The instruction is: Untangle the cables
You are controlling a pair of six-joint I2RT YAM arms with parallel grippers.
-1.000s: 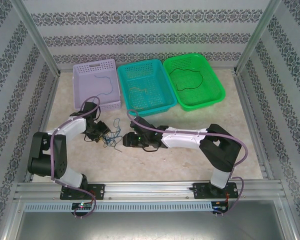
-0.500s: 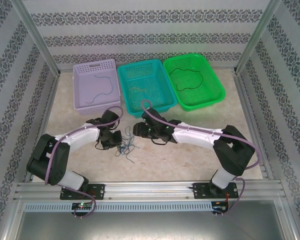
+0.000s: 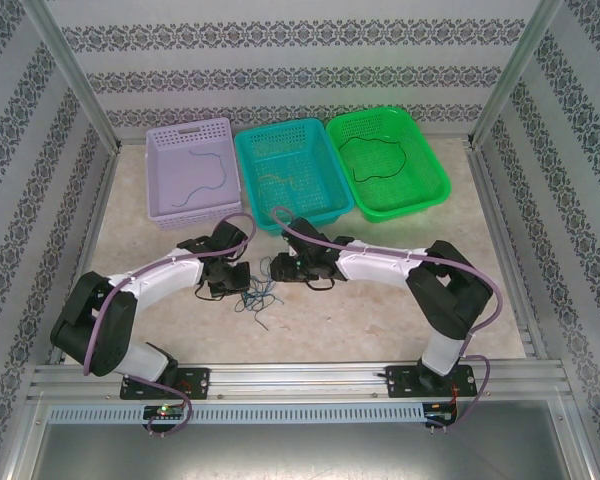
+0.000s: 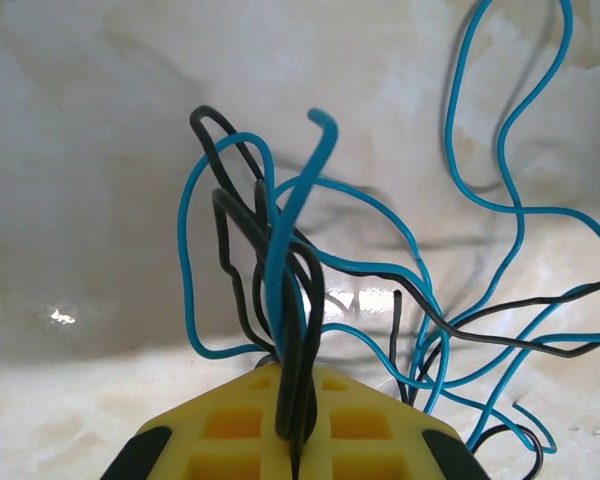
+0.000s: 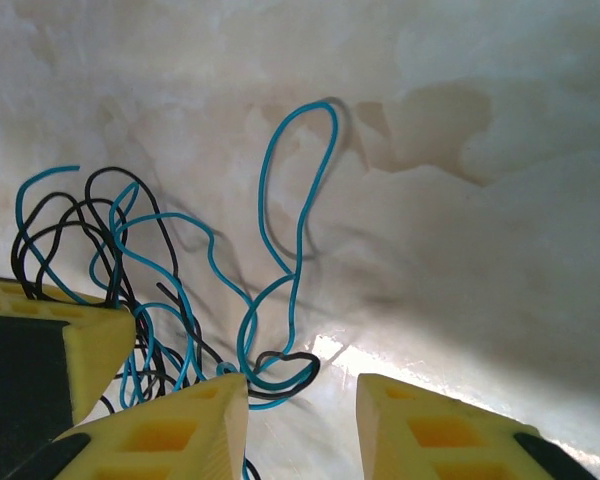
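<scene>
I have two end effectors low over the counter (image 3: 380, 330). The left end effector (image 4: 292, 400) is clamped on the cables (image 3: 254, 296), with black and blue strands pinched between its fingers. The rest of the tangle lies just beside it, between it and the right end effector (image 5: 302, 390). That one's fingers stand apart, with a blue loop just ahead of them. Beyond both I count three baskets: a lavender basket (image 3: 160, 175) holding one blue cable (image 3: 208, 175), a teal basket (image 3: 305, 212) holding one yellowish cable (image 3: 280, 180), and a green basket (image 3: 435, 165) holding one black cable (image 3: 380, 180).
</scene>
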